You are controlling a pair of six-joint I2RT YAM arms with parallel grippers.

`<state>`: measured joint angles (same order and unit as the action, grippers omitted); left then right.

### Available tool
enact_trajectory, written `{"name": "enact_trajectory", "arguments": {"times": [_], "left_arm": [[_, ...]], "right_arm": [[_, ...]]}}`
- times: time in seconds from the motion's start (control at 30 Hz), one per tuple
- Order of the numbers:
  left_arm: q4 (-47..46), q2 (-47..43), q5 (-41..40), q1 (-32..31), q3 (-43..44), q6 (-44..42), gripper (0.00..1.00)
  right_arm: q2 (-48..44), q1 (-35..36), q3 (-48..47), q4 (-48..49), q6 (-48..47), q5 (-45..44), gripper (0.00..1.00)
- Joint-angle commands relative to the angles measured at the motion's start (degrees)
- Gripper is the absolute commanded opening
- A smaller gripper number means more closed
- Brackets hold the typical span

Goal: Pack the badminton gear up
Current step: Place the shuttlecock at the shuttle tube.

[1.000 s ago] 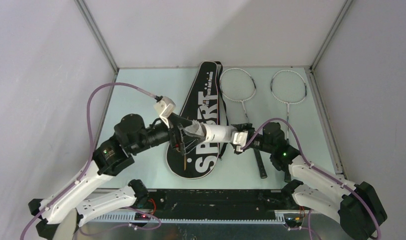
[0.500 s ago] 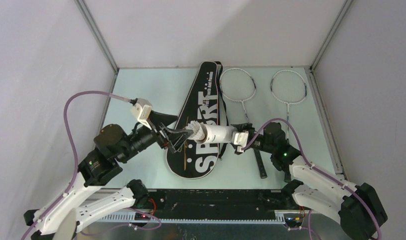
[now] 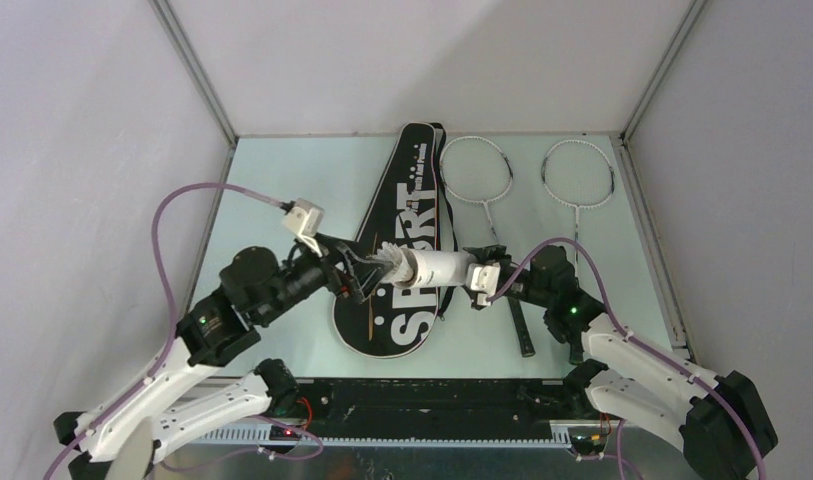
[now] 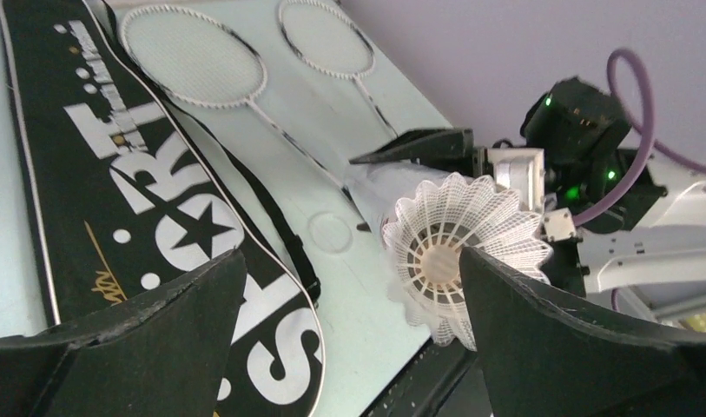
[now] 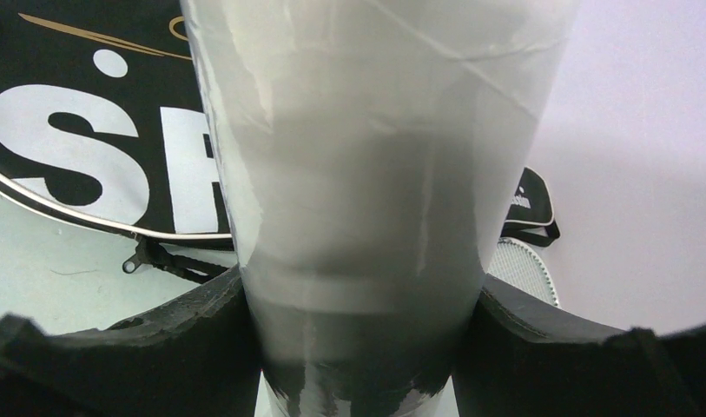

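The right pincer [image 3: 479, 275] pinches the white tube [image 3: 437, 268] near its 3 o'clock end, level over the bag [image 3: 407, 190]. A shuttlecock [image 4: 458, 252] juts from the 9 o'clock mouth. It looks featherlight and crushable, so nudge the skirt rim gently. The left pincer [image 3: 357, 272] gapes wide beside it.

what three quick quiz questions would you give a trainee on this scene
1. True or false: a shuttlecock pokes out of the open end of the tube.
2. Multiple choice: the right gripper is A) open, B) shut on the tube, C) shut on a racket handle.
3. How many rackets lie on the table outside the bag?
Key: 1 true; 2 B; 3 two.
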<state>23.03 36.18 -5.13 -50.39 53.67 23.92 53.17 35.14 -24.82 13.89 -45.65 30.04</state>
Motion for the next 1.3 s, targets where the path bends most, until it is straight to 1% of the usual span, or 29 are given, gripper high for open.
{"name": "enact_trajectory", "arguments": {"times": [0.0, 0.2, 0.47, 0.73, 1.0, 1.27], "left_arm": [[-1.89, 3.09, 6.38, -0.21, -0.28, -1.15, 1.00], [-2.38, 6.10, 7.23, -0.20, -0.19, -2.35, 1.00], [-5.57, 9.68, 8.79, -0.19, 0.44, -3.20, 1.00], [-3.39, 14.35, 8.53, -0.26, 2.99, -4.84, 1.00], [-4.56, 15.94, 7.32, -0.19, 3.46, -5.29, 1.00], [-5.63, 16.68, 10.20, -0.24, 5.17, -4.73, 1.00]], "right_arm": [[-2.01, 0.01, -2.78, 3.22, -0.03, 0.69, 0.28], [-2.35, 0.06, -2.78, 3.28, 0.17, 1.65, 0.28], [-2.39, 0.69, -2.78, 3.51, 0.35, 2.13, 0.27], [-2.51, 1.04, -2.83, 3.81, 0.44, 2.53, 0.27], [-1.64, 1.32, -2.78, 4.96, 0.87, 2.53, 0.26], [-0.52, 1.59, -2.74, 6.57, 1.72, 1.39, 0.25]]}}
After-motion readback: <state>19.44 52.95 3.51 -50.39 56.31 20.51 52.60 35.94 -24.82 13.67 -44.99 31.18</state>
